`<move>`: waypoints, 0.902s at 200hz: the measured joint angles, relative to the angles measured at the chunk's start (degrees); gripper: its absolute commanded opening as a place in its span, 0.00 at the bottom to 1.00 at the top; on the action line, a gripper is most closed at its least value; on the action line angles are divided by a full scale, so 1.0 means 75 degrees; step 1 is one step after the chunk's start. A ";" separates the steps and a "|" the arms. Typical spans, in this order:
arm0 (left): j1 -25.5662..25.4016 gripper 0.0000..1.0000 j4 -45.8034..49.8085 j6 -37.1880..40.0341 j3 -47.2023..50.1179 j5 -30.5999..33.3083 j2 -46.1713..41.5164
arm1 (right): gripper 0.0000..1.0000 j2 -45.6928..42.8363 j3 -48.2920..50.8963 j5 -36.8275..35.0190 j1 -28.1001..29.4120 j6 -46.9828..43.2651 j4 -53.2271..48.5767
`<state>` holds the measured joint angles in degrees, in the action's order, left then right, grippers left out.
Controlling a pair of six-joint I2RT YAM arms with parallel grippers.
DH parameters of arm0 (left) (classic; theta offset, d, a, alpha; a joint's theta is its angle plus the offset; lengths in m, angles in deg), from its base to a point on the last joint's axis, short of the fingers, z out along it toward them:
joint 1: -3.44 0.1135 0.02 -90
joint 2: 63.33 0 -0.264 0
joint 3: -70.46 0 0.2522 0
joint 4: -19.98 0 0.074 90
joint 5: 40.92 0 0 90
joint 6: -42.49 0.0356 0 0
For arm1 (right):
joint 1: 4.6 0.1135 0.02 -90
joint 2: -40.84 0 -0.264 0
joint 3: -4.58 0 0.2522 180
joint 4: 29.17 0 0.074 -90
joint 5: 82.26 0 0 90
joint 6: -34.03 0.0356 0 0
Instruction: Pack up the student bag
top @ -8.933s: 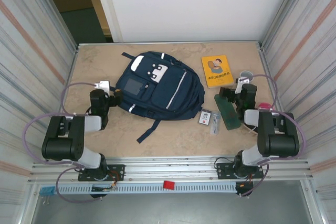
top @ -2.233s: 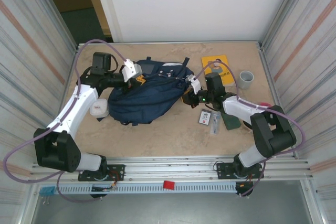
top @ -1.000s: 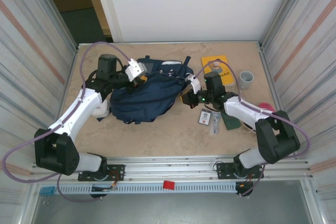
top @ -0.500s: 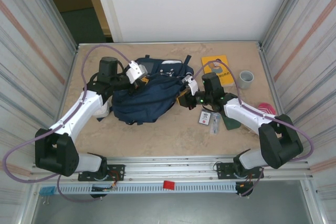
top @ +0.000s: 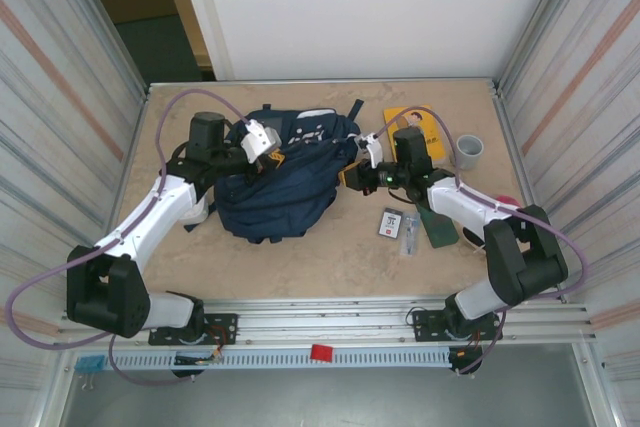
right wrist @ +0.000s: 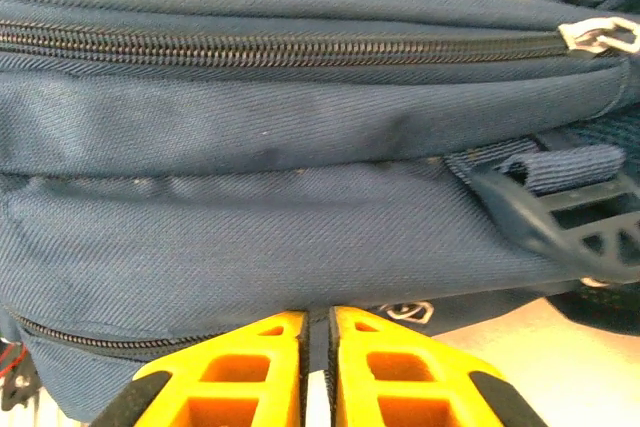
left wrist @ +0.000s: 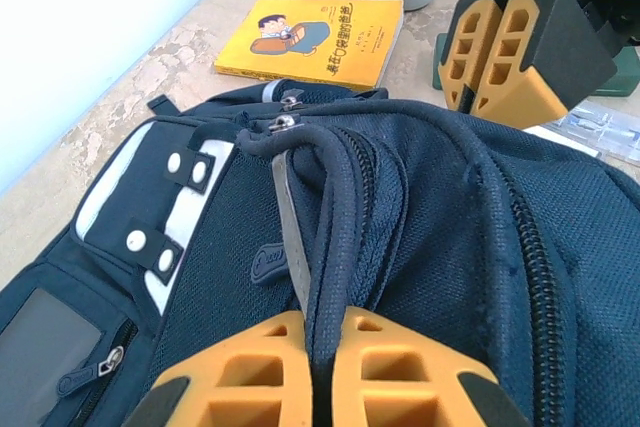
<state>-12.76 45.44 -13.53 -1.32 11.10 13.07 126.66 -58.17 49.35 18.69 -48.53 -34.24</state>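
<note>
The student bag [top: 285, 182], navy blue with white patches, stands bunched up in the middle of the table. My left gripper [top: 270, 153] is at its top. In the left wrist view this gripper [left wrist: 320, 347] is shut on a pinched fold of the bag's navy fabric beside a zip. My right gripper [top: 346, 179] is at the bag's right side. Its orange fingers stand a narrow slit apart in the right wrist view [right wrist: 318, 319], with the tips against the bag's lower fabric [right wrist: 300, 167] and pale table showing through the gap. My left gripper [left wrist: 487, 107] shows beyond the bag.
A yellow book [top: 415, 127] and a grey cup [top: 469, 150] lie at the back right. A dark green case [top: 437, 222], a small card [top: 390, 222] and a clear pack [top: 408, 234] lie right of the bag. A white object [top: 190, 209] sits under my left arm. Metal walls close both sides.
My right gripper's fingers have parted a little, and it has shifted right and back along the bag's side. The bag's top has come up towards the back. My left gripper keeps its grip.
</note>
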 measured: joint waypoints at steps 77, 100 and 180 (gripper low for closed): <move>0.0758 0.00 -0.0230 -0.0332 0.0082 -0.1559 -0.0006 | 0.62 0.0154 0.0449 0.0017 -0.0458 0.0096 0.0329; 0.0769 0.00 -0.0195 -0.0332 0.0082 -0.1938 -0.0006 | 0.61 0.0490 0.0396 0.0303 -0.0411 0.0047 0.0507; 0.0804 0.00 -0.0017 -0.0283 0.0035 -0.2428 -0.0006 | 0.26 0.0813 -0.0140 0.0816 -0.0108 -0.0915 0.0586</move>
<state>-6.73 45.31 -15.65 -1.06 -7.11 13.02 132.76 -59.22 55.47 17.88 -55.39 -29.85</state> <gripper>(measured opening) 0.083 0.331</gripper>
